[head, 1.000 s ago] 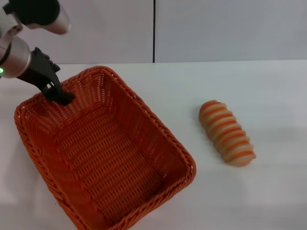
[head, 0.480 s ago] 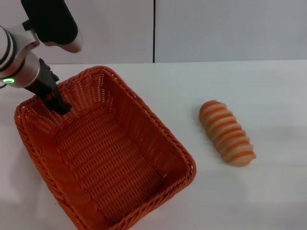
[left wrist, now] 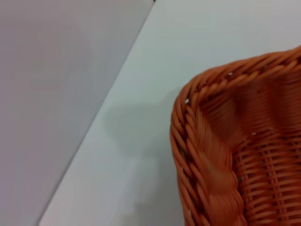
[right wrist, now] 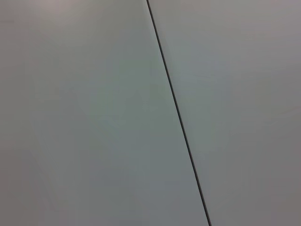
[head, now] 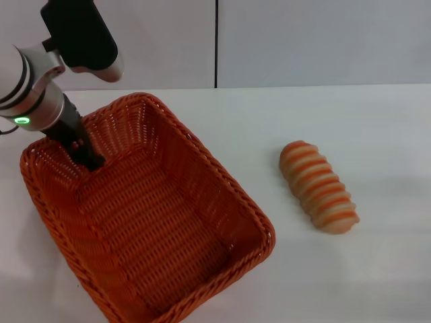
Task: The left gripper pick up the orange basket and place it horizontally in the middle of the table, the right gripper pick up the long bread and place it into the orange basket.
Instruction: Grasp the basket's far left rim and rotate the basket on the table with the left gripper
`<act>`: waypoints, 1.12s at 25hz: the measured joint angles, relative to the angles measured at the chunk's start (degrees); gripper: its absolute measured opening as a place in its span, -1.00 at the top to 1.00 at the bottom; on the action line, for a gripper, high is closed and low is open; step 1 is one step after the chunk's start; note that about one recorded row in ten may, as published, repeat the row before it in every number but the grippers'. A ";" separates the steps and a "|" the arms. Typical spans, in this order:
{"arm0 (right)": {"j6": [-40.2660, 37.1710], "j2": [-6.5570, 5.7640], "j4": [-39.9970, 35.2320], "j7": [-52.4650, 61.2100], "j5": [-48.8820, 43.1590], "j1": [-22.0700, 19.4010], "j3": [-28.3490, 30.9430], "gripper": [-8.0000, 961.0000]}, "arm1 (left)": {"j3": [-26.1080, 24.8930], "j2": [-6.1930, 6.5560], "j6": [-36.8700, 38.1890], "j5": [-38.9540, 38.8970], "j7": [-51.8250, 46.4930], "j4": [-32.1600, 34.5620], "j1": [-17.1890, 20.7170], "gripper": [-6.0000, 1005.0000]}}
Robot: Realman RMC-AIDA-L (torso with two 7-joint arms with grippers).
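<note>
Head view: the basket [head: 145, 215] sits on the counter [head: 350, 128], turned at a slant, its long sides running from the far left toward the near right. The left gripper [head: 87, 156] reaches down inside the basket's far-left corner, black fingers against the inner wall just below the rim. It is open, not clenched on the weave. A green light glows on the arm above that corner. The bread [head: 318, 186] lies on the counter to the right of the basket, well apart from it, striped side up and angled like the basket.

Left wrist view: one rounded corner of the basket [left wrist: 221, 155] fills the right part of the frame, braided rim close up, with bare counter [left wrist: 141, 155] beyond it. The gripper's own fingers do not show.

Right wrist view: only a plain pale surface crossed by a thin dark seam [right wrist: 176, 113]. The right gripper does not appear in any view.
</note>
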 joint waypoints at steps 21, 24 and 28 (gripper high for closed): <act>0.92 -0.26 -8.26 7.28 0.36 2.15 0.45 -0.14 | 2.17 0.00 0.78 -1.46 -8.21 1.63 -1.51 0.23; 2.17 -0.29 -11.77 10.12 0.37 3.38 0.50 -0.14 | -1.36 -0.01 -0.03 -2.29 -18.71 1.71 -2.72 0.37; 4.96 -1.22 -13.68 12.39 0.43 5.51 0.45 -0.14 | -4.31 0.01 -0.76 -2.35 -24.25 1.82 -3.35 0.43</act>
